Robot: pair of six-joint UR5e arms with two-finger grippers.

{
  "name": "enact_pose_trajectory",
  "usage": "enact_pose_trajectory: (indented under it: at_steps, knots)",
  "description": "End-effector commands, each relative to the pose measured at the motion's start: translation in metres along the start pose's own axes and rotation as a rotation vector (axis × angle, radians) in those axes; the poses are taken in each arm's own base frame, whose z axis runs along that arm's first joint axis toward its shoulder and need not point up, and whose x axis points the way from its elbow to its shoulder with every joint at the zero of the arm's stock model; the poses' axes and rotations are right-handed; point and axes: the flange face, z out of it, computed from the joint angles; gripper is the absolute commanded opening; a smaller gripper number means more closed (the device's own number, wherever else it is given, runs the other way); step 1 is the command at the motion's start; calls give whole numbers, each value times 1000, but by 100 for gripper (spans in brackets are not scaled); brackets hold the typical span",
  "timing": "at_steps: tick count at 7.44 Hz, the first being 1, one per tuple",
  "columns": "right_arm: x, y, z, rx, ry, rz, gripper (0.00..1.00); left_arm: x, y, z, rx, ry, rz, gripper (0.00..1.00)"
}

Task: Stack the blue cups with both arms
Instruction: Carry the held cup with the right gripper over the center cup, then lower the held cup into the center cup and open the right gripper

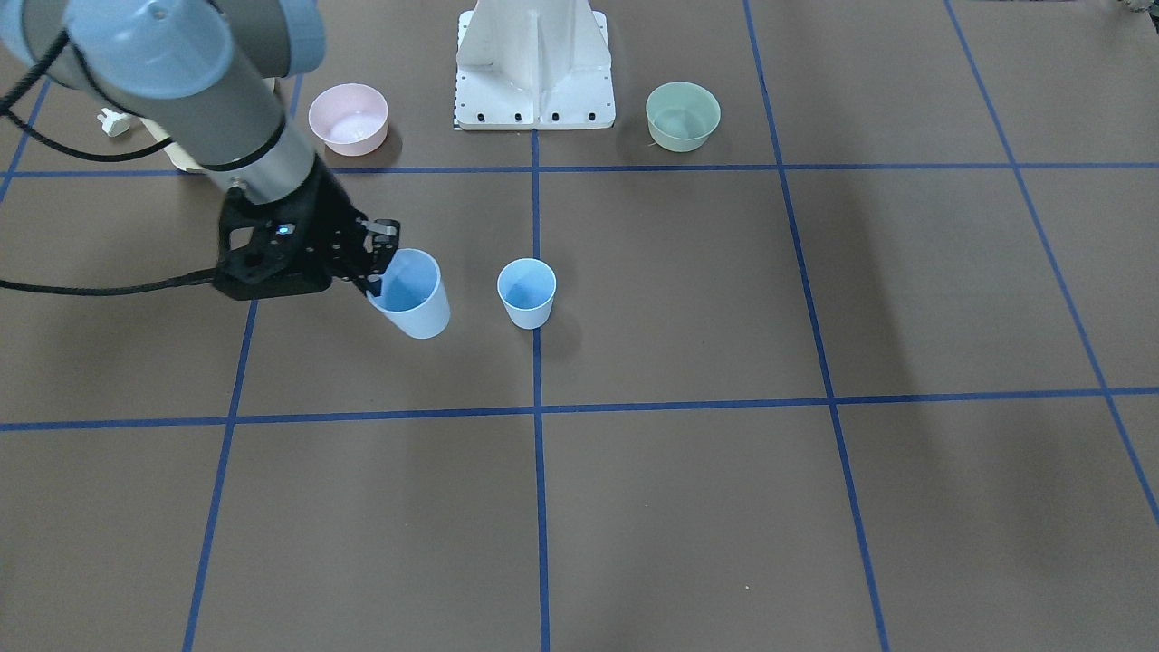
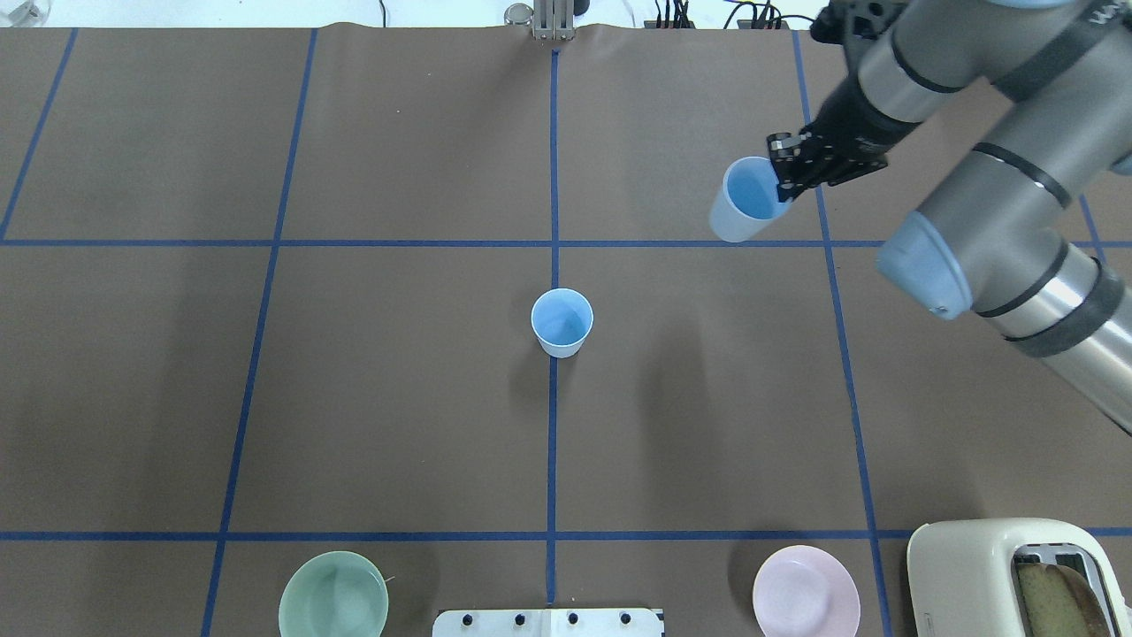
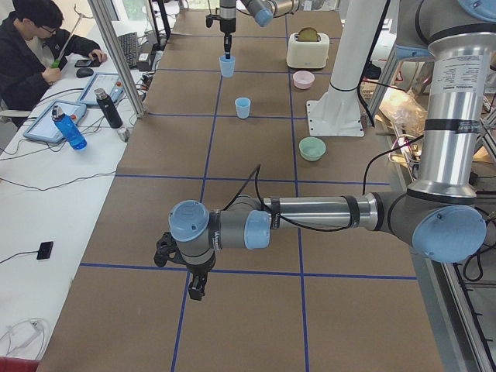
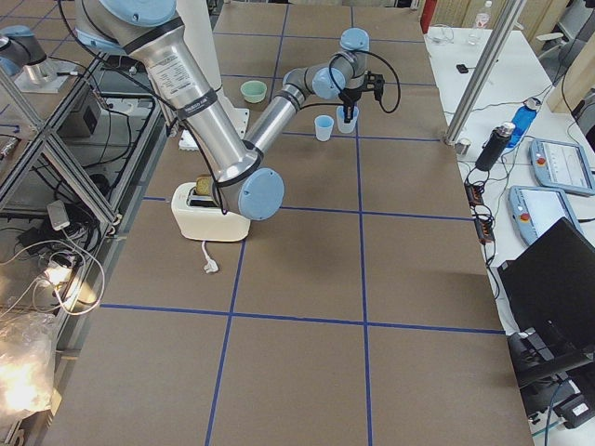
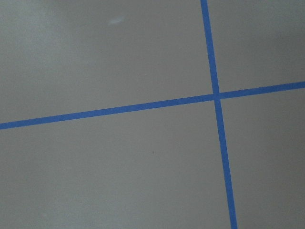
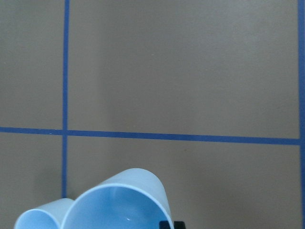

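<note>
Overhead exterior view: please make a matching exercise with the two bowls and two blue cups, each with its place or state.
1. pink bowl
2. green bowl
3. centre blue cup
4. far blue cup

A. near the base, robot's left side
B. rim gripped by the right gripper
C. beside the toaster
D. upright on a blue tape line

Pairs: 1-C, 2-A, 3-D, 4-B
</note>
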Motion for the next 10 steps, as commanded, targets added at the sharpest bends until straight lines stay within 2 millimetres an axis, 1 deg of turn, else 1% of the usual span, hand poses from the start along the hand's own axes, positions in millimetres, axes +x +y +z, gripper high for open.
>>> enact_pose_trajectory:
  at_steps: [1,2,3,5,6,7,8,10]
  knots:
    - [-80,48,36,5,14,65,0,-1,1,1,-1,-1,-3,99]
    - [-88,58,51,-11,56,70,0,-1,1,1,-2,-1,-4,99]
    - [-90,68,63,-6,92,64,0,-1,2,2,-2,1,-2,99]
    - [-91,74,71,-13,101,58,0,-2,2,2,-3,1,-3,99]
    - [-89,80,80,-25,112,56,0,-2,2,2,-3,1,-3,99]
    - [-89,81,82,-28,113,54,0,-2,2,2,-3,1,-3,99]
    - [-89,81,82,-28,115,55,0,-2,3,3,-5,1,-5,99]
    - [-86,78,91,-33,130,56,0,-2,3,4,-6,2,-4,99]
